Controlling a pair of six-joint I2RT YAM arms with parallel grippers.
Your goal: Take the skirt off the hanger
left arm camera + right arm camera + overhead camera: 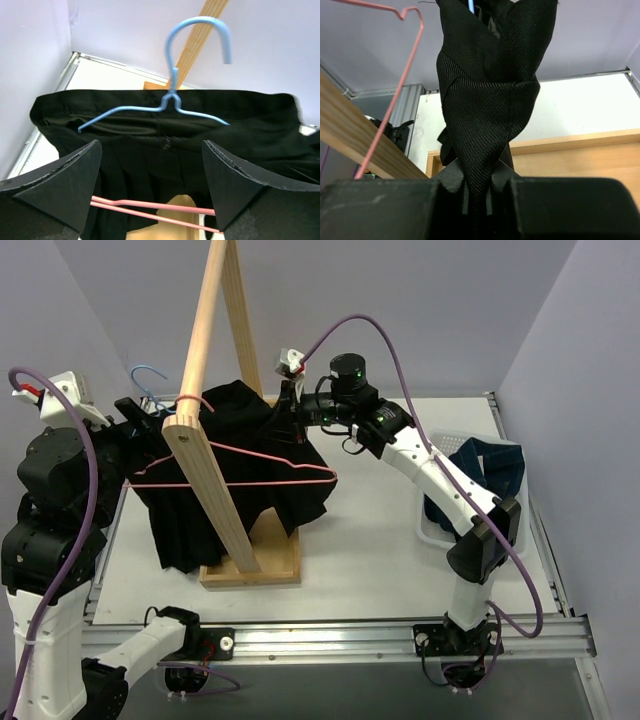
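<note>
Wrist views | right pincer (477, 200) is clamping a bunched fold of the black skirt (490, 100), probably steadying it | left pincer (151, 152) is hovering released, facing the blue hanger (172, 97) that is carrying it

Black skirt (180, 515) hangs over wooden stand (213, 490), left of centre. Pink hanger (280, 482) crosses its front. Right gripper (291, 405) meets the skirt's edge at 1 o'clock. Left gripper (140, 412) sits at 10 o'clock, with blue hanger (150, 373) beside it. Basket (432, 530) stands at 3 o'clock.
</note>
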